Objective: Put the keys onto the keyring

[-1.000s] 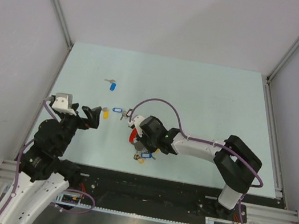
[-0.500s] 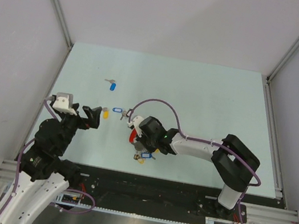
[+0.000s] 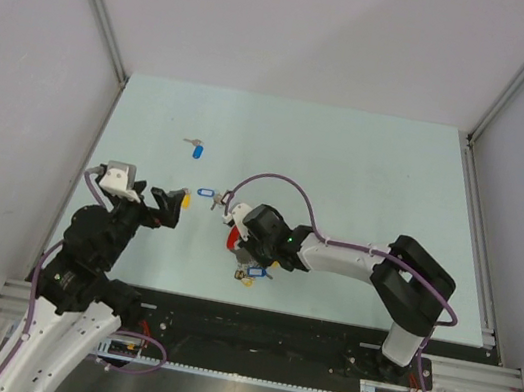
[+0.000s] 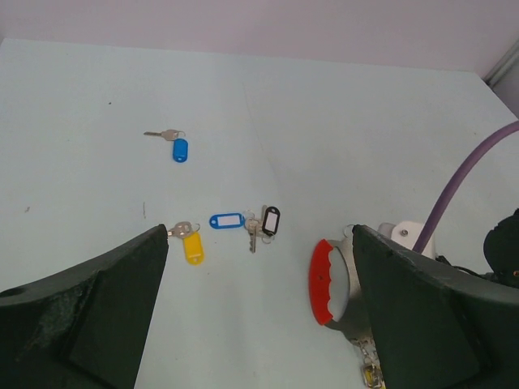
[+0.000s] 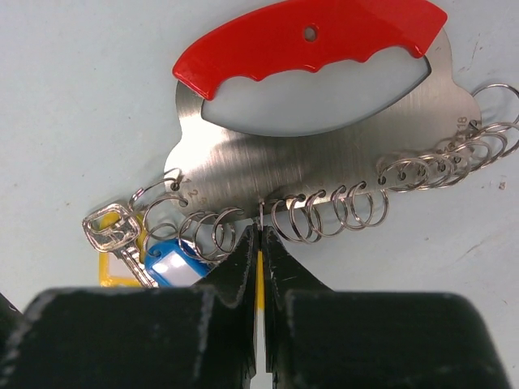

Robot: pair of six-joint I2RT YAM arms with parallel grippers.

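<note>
Keyring [image 5: 324,162] lies flat on the desk [image 3: 349,161], with its small split rings [image 5: 324,215] strung along the plate edge nearest the right wrist camera. The right jaws have just pinched fully together at the middle of that row, where a second ago they stood slightly apart. A sliver of yellow shows between the tips, but I cannot tell whether anything is actually held. My guess is that this closure is meant to grip the keyring's edge or one ring, steadying it for threading.

Some hung keys [image 5: 174,263] already sit at one end of the row. Beyond the keyring, on its left-arm side, a yellow-tagged key [image 4: 188,243] and a blue-tagged key [image 4: 227,220] beside a black oval tag [image 4: 270,220] lie loose. Another blue key [image 4: 174,146] lies farther out, so the task is unfinished.

The left jaws gape wide, empty. Against the earlier frame they have edged toward the yellow-tagged key, while the keyring has not shifted.
</note>
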